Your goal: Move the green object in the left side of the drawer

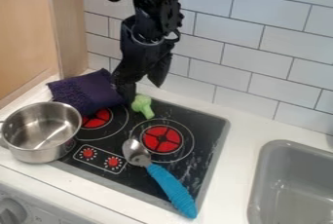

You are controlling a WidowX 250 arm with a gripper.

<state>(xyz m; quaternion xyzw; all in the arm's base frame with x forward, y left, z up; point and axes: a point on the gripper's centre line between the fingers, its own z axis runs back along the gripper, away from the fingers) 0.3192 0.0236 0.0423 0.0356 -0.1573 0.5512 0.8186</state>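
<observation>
My gripper [142, 93] hangs over the back of the stove, pointing down with its two fingers spread apart. A light green object [141, 106], shaped like broccoli, lies on the black stove top just below and in front of it, head toward the back wall and stem toward the front. The left finger comes down beside the head, between it and the purple cloth; whether it touches either one I cannot tell.
The purple cloth [86, 91] lies at the stove's back left. A metal pot [40, 131] stands at the left, and a blue-handled spoon [170, 187] lies across the stove's front. A grey sink [261, 179] is at the right, a tiled wall [257, 43] behind.
</observation>
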